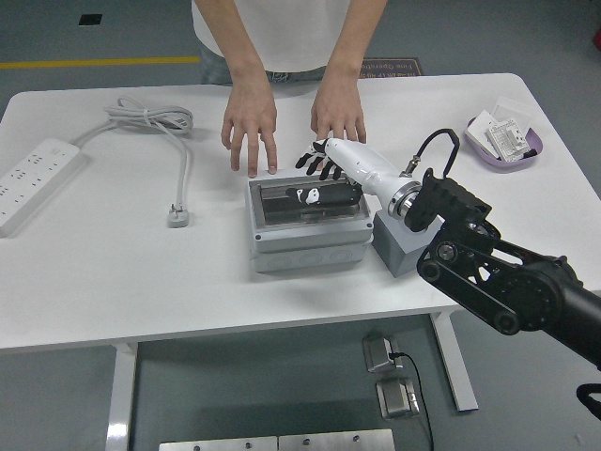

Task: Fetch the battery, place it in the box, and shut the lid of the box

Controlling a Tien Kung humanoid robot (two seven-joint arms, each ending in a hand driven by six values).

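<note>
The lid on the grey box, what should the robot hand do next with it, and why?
Probably press the lid flat, then lift away. The right hand lies on it, thumb on top, and the lid looks nearly level on the grey box, so the closing seems almost done. A person's hands rest just behind.
</note>
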